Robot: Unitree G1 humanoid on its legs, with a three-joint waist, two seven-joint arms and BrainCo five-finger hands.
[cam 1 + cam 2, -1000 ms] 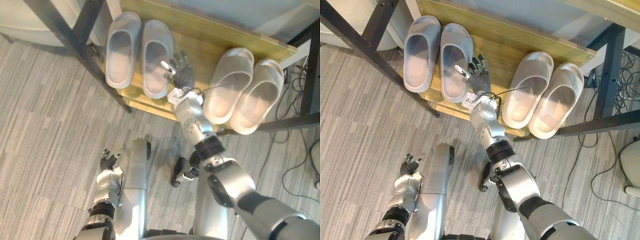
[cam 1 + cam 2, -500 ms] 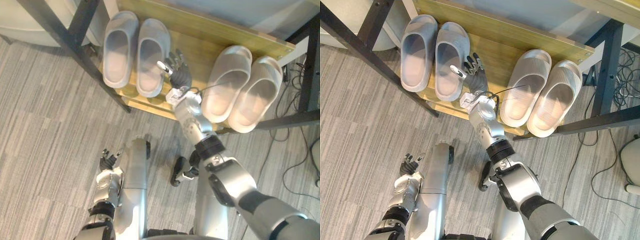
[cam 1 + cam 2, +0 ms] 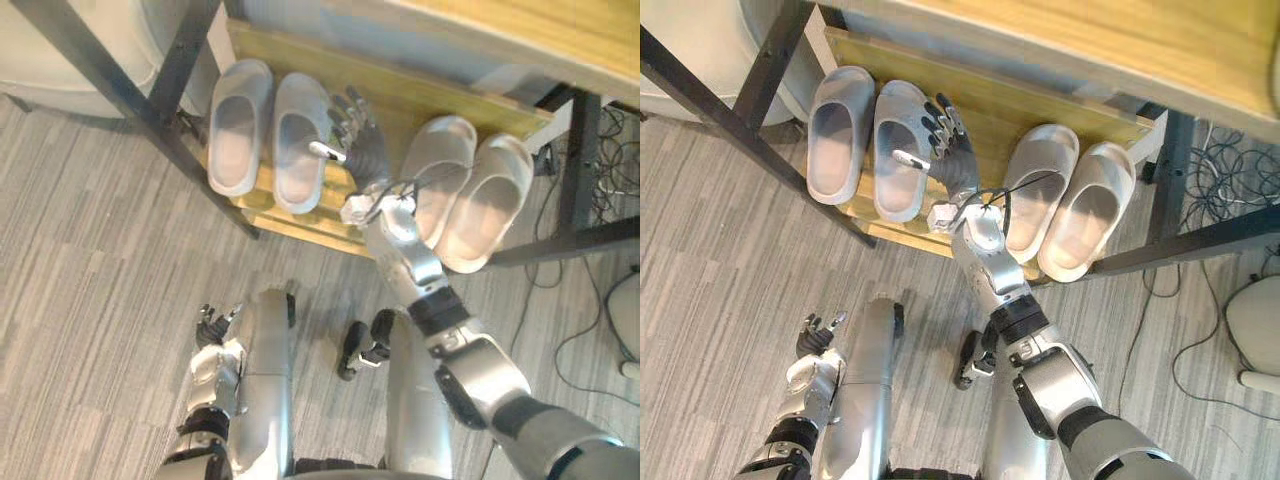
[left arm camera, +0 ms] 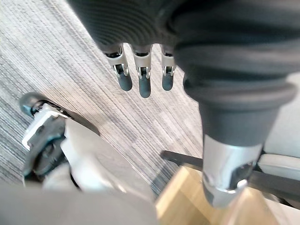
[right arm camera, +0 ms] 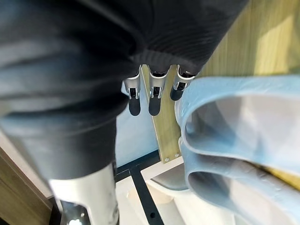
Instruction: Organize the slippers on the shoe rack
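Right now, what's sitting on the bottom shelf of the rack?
A grey pair of slippers on the left, a beige pair on the right, and the right hand open between them over the shelf. Whatever lies beneath the soles is covered.

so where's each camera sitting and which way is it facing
Left eye view: head, looking down at the shoe rack; both arms show.
Right eye view: same scene, slightly aside; right robot hand beside grey slippers.
Left wrist view: along left robot hand, towards floor.
Right wrist view: along its fingers; shares grey slippers with eye views.
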